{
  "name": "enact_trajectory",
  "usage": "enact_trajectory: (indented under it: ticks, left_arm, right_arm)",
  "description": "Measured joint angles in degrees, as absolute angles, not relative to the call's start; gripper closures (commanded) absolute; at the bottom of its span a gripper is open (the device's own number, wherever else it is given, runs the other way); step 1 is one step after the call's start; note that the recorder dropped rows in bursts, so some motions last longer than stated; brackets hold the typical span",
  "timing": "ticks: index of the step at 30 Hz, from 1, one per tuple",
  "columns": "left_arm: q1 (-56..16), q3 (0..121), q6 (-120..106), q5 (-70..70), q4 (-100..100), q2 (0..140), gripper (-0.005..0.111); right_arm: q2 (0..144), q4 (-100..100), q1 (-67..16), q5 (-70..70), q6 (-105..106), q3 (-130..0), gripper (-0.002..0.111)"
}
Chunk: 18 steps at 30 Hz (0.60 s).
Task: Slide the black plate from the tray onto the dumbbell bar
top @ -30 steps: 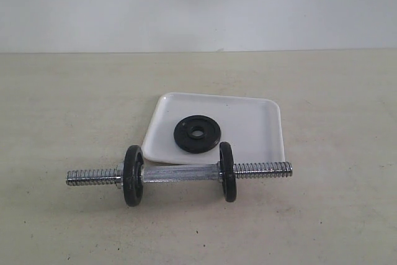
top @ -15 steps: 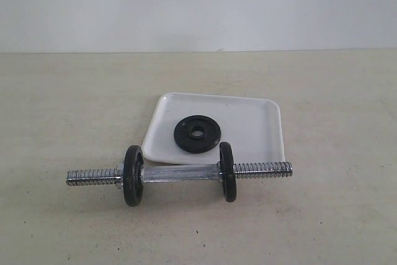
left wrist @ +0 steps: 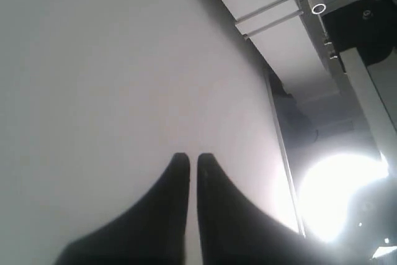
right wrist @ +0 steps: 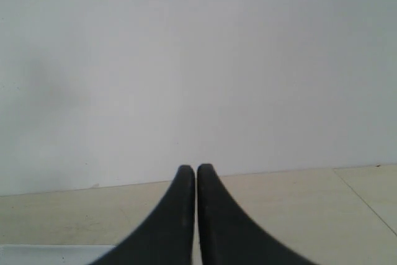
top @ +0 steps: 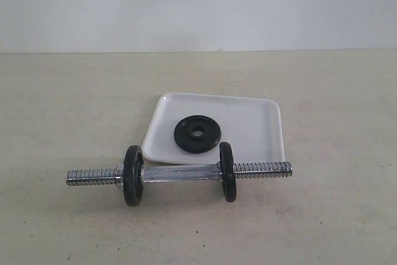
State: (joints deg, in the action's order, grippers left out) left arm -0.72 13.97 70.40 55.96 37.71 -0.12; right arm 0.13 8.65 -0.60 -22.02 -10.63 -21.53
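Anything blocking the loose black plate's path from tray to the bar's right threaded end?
Nothing visible. The black plate lies flat and alone on the tray; the dumbbell bar's right threaded end is bare beyond the mounted disc, no nut showing there. Only the tray's low rim lies between.

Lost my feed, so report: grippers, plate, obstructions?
Left gripper shut, right gripper shut. Black plate flat on tray. Dumbbell bar beside tray, two discs mounted, right threaded end bare.

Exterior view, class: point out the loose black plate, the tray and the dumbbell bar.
black plate (top: 185,134), exterior view, flat ring beside its hole
tray (top: 254,125), exterior view, bare floor right of the plate
dumbbell bar (top: 180,172), exterior view, smooth middle
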Motion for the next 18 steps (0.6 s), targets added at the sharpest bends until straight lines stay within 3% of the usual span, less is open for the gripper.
enact_trajectory:
  ticks: [11, 18]
  left_arm:
    - [-0.7, 14.0, 70.4, 51.2, 43.2, -0.1, 0.102]
    - [-0.7, 14.2, 71.5, 47.5, 43.4, -0.1, 0.102]
  right_arm:
    - [0.1, 7.4, -0.6, -20.2, -10.8, -21.5, 0.109]
    - [0.1, -4.7, -0.6, -18.3, -12.0, -21.5, 0.109]
